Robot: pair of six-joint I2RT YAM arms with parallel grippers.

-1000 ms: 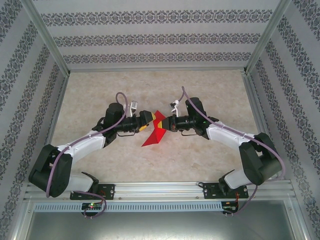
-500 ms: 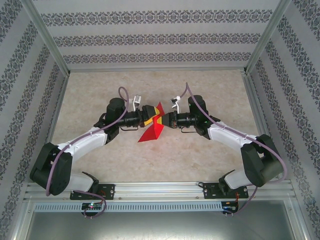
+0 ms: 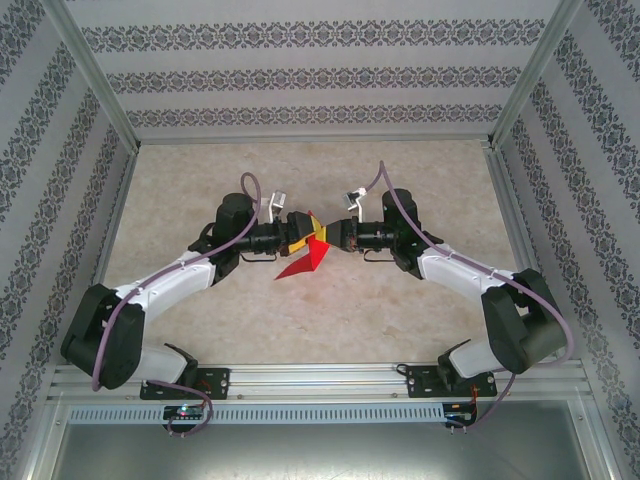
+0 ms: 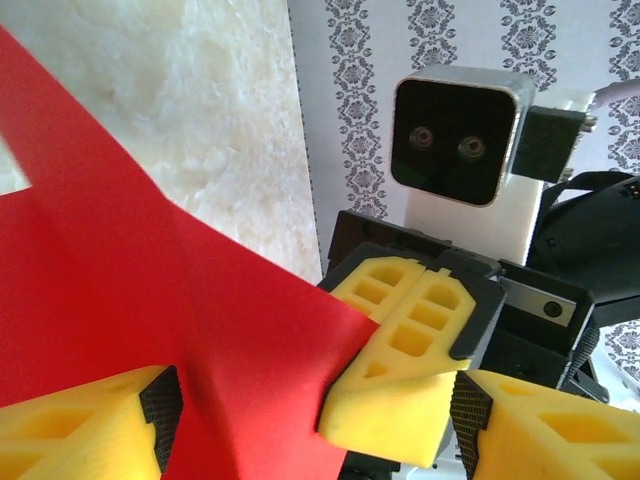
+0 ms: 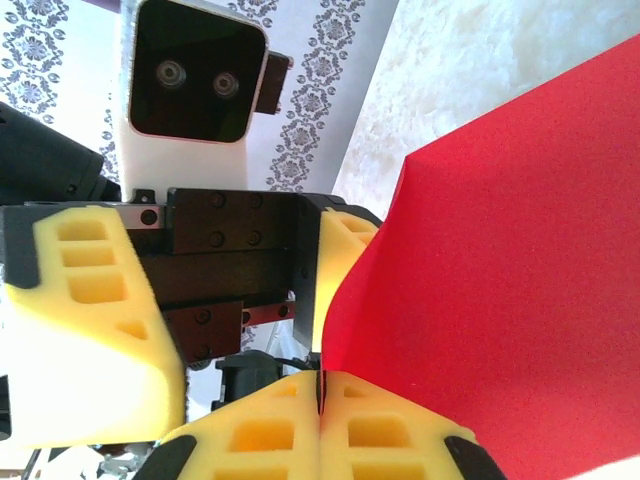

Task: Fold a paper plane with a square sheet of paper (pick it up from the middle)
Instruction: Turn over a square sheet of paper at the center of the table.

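**Red sheet clamped by the right gripper, straddled by the left**

In the top view the two grippers are seen tip to tip above the middle of the table (image 3: 200, 170). The left gripper (image 3: 299, 236) and the right gripper (image 3: 326, 238) are almost touching. The sheet of paper (image 3: 303, 262), bright red and creased into angled flaps, is seen between their tips and hanging below them on the near side. Whether its lower point rests on the table cannot be told.

In the right wrist view the right gripper (image 5: 320, 412) is shown with its yellow pads pressed together. The sheet (image 5: 500, 270) is clamped in the seam between them, and from there it rises and spreads to the right of the fingers. Straight ahead of those pads the left gripper (image 5: 215, 300) is faced head on, its fingers set wide apart. One finger stands well to the left of the sheet, and the other is just beside the sheet's edge, partly hidden by it.

In the left wrist view the left gripper (image 4: 310, 425) is seen with its jaws wide, one pad at each lower corner. The sheet (image 4: 120, 280) lies in the gap between them, a raised fold running through it. Contact between these pads and the paper cannot be confirmed. Just ahead, within that gap, the closed pads of the right gripper (image 4: 390, 400) are seen gripping the sheet's right edge.
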